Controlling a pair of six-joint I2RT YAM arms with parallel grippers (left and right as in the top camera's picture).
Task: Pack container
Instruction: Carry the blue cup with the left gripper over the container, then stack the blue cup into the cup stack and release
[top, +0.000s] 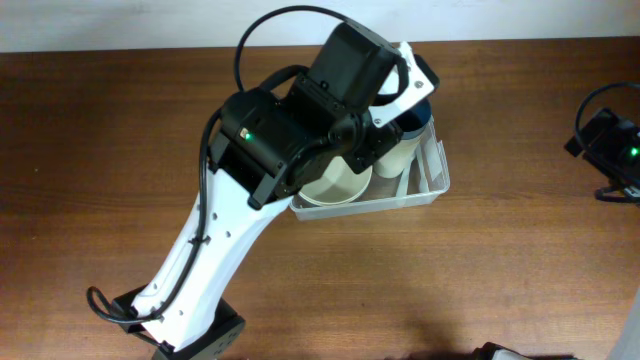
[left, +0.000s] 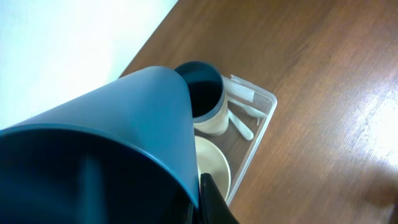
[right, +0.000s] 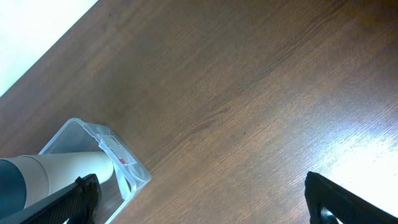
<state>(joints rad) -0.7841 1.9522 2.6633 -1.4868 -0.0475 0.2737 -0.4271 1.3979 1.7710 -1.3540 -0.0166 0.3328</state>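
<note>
Container (left: 268, 106) right under L gripper (left: 202, 202) w/ blue cup (left: 112, 137) in grip.

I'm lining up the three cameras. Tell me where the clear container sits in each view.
Overhead: container right of centre, partly under the left arm.
Left wrist: container centre-right, beyond the blue cup.
Right wrist: container in the lower-left corner.
Shared landmark: the cream cup standing inside the container.

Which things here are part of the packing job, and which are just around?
Job: container; blue cup, gripped; cream bowl, cup and white utensils inside it.
Just around: right gripper, open, off to the side; table.
</note>
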